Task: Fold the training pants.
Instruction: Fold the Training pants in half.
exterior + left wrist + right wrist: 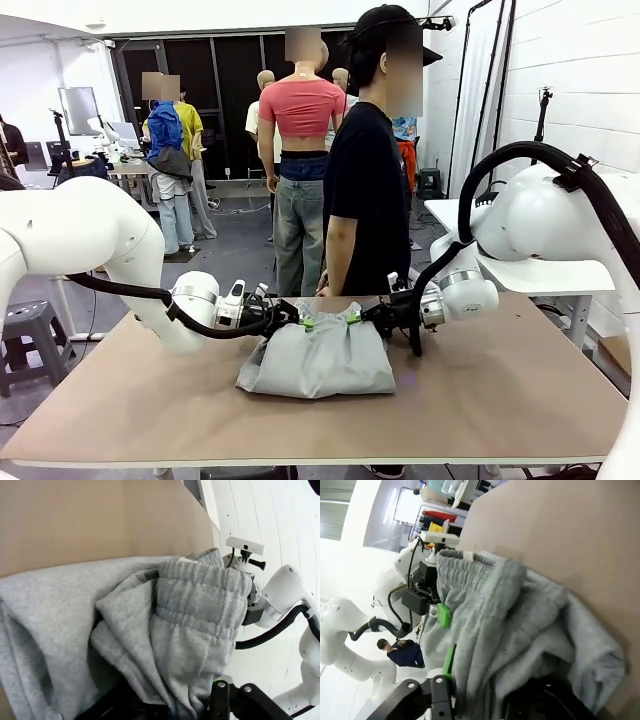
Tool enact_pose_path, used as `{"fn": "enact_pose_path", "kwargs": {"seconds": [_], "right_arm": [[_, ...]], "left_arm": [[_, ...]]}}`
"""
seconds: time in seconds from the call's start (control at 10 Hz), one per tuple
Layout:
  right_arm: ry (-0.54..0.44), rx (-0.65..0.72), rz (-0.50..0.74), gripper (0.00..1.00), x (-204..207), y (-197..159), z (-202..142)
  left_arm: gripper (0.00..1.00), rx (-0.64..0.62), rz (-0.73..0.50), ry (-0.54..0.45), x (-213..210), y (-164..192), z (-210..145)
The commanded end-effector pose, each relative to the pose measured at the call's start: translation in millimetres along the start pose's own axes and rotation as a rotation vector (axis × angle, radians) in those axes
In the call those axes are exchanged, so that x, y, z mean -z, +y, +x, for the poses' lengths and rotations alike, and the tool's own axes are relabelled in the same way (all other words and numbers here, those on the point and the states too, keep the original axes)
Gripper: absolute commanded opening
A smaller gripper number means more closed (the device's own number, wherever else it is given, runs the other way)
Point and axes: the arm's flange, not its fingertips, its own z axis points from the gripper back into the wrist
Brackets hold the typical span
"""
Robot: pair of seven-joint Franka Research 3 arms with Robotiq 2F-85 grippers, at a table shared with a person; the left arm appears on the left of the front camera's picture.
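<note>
near table's point(120, 400) far edge, folded training pants point(320, 362), open room around

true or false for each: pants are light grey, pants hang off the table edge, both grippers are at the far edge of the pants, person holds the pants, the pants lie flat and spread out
1. The training pants are light grey. True.
2. They hang off the table edge. False: they lie wholly on the tabletop.
3. The left gripper and right gripper are both at the pants' far edge. True.
4. The person holds the pants. False: the person stands behind the table, no hand on them.
5. The pants lie flat, spread out. False: they are bunched and doubled over.
</note>
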Motion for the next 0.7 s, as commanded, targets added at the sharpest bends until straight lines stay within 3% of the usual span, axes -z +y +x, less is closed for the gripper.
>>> {"fn": "enact_pose_path", "kwargs": {"seconds": [0.0, 0.3, 0.6], "right_arm": [[-0.031, 0.027, -0.044, 0.99, -7.8, 1.9, 3.0], [-0.052, 0.013, -0.167, 1.0, -43.3, 21.3, 5.3], [-0.105, -0.071, -0.346, 1.0, -93.7, 70.5, 4.1]], "left_arm": [[0.99, -0.026, 0.045, 0.014, -8.7, -7.2, -2.2], [1.0, -0.014, 0.172, -0.052, -47.1, -31.1, -6.2], [1.0, 0.027, 0.319, -0.157, -99.0, -72.0, -21.0]]}}
